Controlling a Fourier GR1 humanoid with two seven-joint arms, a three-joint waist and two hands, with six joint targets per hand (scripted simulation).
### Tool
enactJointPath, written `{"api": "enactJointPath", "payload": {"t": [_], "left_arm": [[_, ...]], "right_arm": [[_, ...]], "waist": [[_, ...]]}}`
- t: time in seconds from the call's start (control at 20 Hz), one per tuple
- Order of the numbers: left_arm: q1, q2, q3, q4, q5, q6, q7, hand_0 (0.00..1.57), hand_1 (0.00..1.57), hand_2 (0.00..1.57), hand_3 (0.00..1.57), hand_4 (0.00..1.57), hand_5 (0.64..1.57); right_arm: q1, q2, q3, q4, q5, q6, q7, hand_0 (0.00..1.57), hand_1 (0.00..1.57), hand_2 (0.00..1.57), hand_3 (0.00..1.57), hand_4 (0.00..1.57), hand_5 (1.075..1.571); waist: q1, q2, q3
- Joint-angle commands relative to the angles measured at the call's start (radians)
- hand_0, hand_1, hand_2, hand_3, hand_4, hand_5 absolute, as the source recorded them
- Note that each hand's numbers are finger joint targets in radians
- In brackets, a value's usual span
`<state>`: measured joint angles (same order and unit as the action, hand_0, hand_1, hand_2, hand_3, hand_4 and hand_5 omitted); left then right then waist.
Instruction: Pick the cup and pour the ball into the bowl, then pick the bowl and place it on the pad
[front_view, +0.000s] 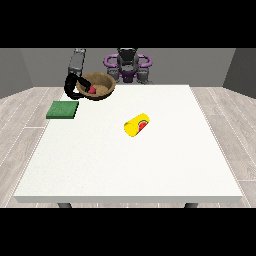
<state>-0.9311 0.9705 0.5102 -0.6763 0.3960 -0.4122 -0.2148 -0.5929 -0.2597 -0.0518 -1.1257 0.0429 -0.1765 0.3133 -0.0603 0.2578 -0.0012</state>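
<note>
The hand at the view's left (75, 90) is raised at the far left, its black fingers curled around the bowl (100, 86); its forearm rises above it.

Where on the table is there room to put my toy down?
The near half of the table, in front of the tipped yellow cup, is bare, and so is the side at the view's right. It is crowded at the far left corner: green pad, lifted bowl and hand.
</note>
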Motion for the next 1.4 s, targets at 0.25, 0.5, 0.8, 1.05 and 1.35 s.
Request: {"api": "enactJointPath", "payload": {"t": [0.25, 0.5, 0.8, 1.05, 1.35], "left_arm": [[-0.052, 0.019, -0.009, -0.089, 0.025, 0.036, 0.057, 0.0, 0.0, 0.0, 0.0, 0.0, 1.533], [-0.032, 0.015, -0.009, -0.147, 0.041, 0.049, 0.086, 0.0, 0.0, 0.0, 0.0, 0.0, 1.535], [-0.043, 0.01, 0.0, -0.212, 0.051, 0.092, 0.055, 0.0, 0.0, 0.0, 0.0, 0.15, 1.535], [-0.071, 0.058, 0.013, -0.285, 0.087, 0.081, 0.105, 0.0, 0.0, 0.0, 0.0, 0.05, 1.537], [-0.014, 0.014, 0.011, -0.348, 0.119, 0.09, 0.124, 0.0, 0.0, 0.0, 0.0, 0.0, 1.535]], "right_arm": [[-0.037, -0.175, -0.126, 0.182, -0.032, 0.131, -0.214, 1.57, 1.57, 1.57, 1.57, 1.3, 1.528], [-0.041, -0.312, -0.242, 0.308, -0.104, 0.249, -0.307, 1.57, 1.57, 1.57, 1.23, 1.3, 1.536], [-0.105, -0.358, -0.295, 0.431, -0.129, 0.296, -0.379, 1.57, 1.57, 1.57, 0.87, 1.29, 1.541], [-0.111, -0.433, -0.318, 0.515, -0.101, 0.316, -0.527, 1.57, 1.57, 1.57, 0.46, 1.28, 1.552], [-0.129, -0.504, -0.331, 0.599, -0.092, 0.347, -0.508, 1.57, 1.57, 1.57, 0.68, 1.25, 1.564]], "waist": [[0.012, 0.08, 0.0029], [0.025, 0.092, 0.0041], [0.055, 0.182, 0.003], [0.074, 0.266, 0.0039], [0.101, 0.204, 0.0023]]}}
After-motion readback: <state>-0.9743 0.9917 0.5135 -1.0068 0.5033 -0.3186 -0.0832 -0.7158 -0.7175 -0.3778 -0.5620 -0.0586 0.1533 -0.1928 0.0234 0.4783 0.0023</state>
